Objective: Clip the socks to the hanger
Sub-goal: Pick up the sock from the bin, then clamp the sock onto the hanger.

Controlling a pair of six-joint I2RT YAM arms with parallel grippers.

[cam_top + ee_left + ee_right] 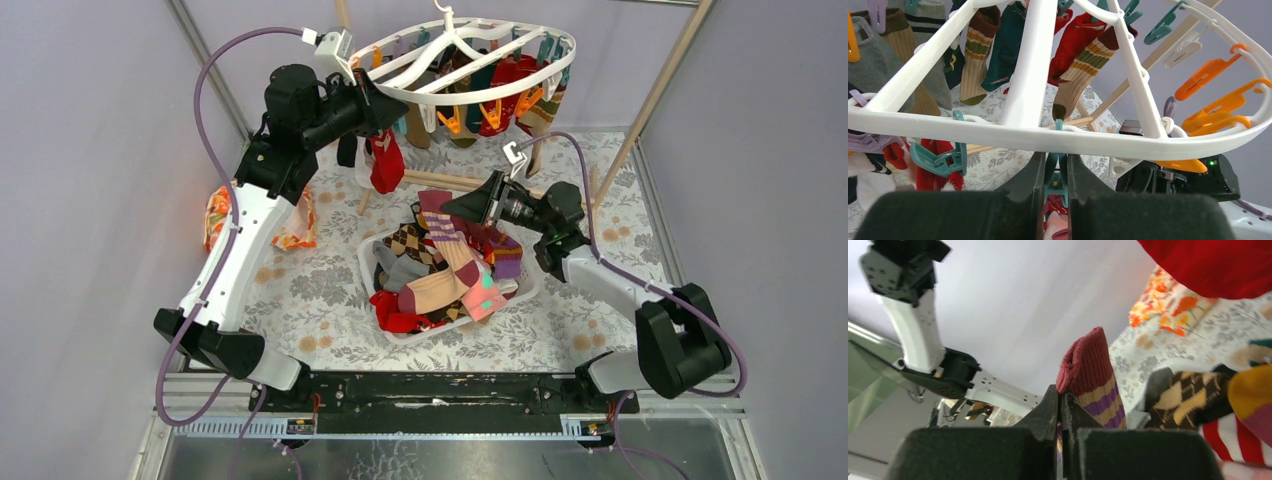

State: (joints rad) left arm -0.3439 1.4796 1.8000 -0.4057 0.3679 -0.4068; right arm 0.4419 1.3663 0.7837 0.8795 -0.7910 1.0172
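The white oval hanger [462,62] hangs at the back, with several socks [505,95] clipped along its far side. My left gripper [384,108] is at its left rim, shut on a teal clip [1056,172] just under the rim [998,134]; a red sock [387,162] hangs from a neighbouring clip. My right gripper [450,208] is over the basket, shut on the cuff of a maroon sock with purple and tan stripes [1094,371], pinched between the fingertips [1060,401]. More socks [445,275] lie heaped in the white basket [367,268].
An orange floral cloth [222,215] lies at the left by the left arm. Light wooden poles [662,90] lean at the back right, and a wooden bar [450,182] lies behind the basket. Free orange clips [1215,100] hang on the hanger's right rim.
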